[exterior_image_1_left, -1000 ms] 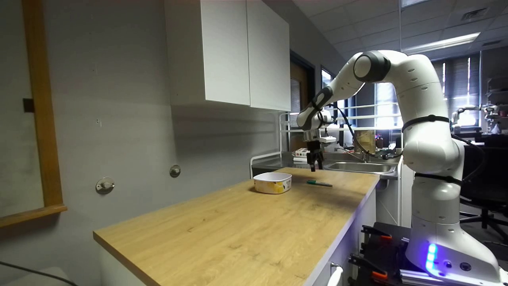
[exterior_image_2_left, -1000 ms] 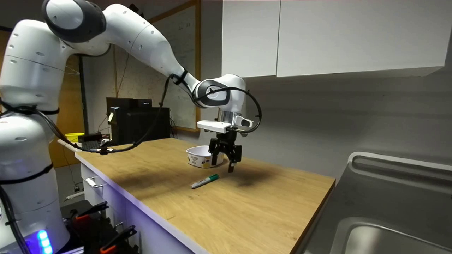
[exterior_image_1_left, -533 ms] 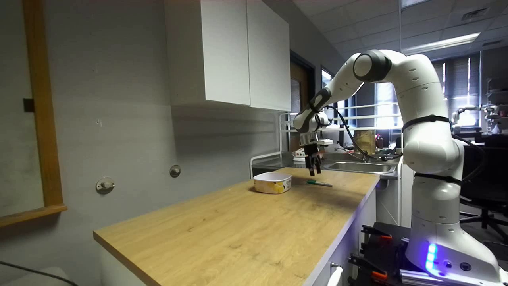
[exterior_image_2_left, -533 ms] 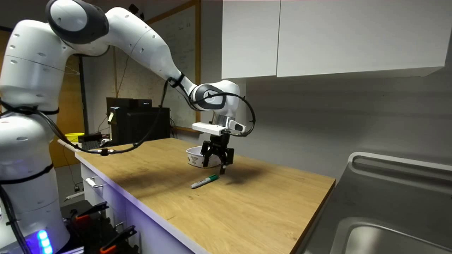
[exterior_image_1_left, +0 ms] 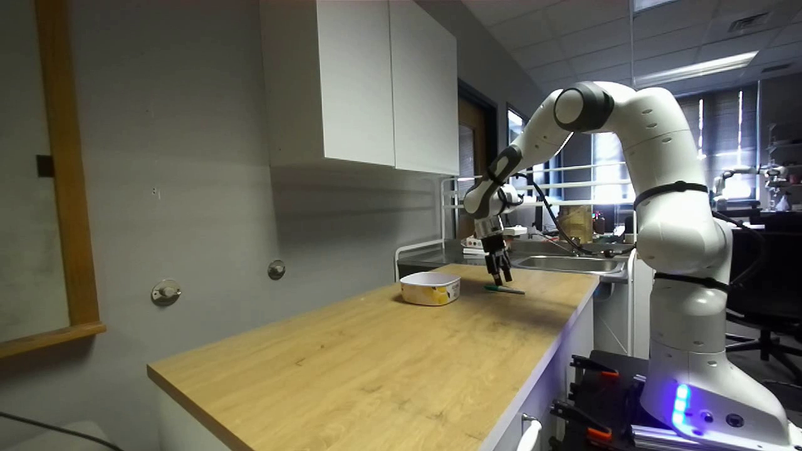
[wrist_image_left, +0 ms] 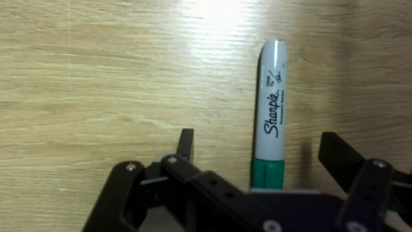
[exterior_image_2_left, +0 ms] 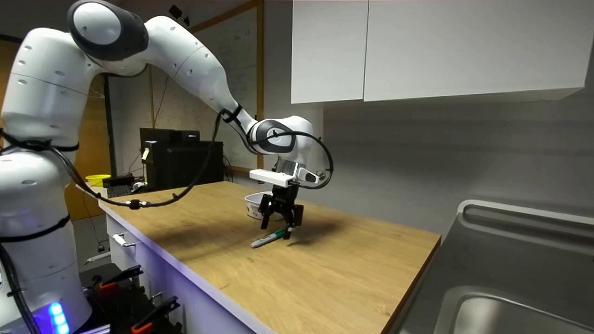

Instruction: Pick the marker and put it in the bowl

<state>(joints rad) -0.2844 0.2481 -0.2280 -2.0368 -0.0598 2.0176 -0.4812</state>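
Observation:
The marker lies flat on the wooden counter, with a light grey body and a green cap. It shows in both exterior views (exterior_image_1_left: 512,290) (exterior_image_2_left: 265,240) and in the wrist view (wrist_image_left: 272,106), where the gripper's body hides the cap's end. My gripper (wrist_image_left: 257,132) is open and empty. In the wrist view its fingers stand on either side of the marker, apart from it. In both exterior views the gripper (exterior_image_1_left: 503,282) (exterior_image_2_left: 275,231) hangs low over the cap end. The bowl, white and low-sided with printed sides, stands beside the marker (exterior_image_1_left: 430,292) and is partly hidden behind the gripper (exterior_image_2_left: 253,207).
The wooden counter (exterior_image_1_left: 351,363) ends in a front edge by the robot base. A metal sink (exterior_image_1_left: 567,264) adjoins one end, also in an exterior view (exterior_image_2_left: 501,311). White cabinets (exterior_image_1_left: 388,88) hang on the wall above. A black cable (exterior_image_2_left: 204,171) hangs along the arm.
My gripper has moved down over the marker's cap end and tilted slightly, staying open. The marker and the bowl have not moved.

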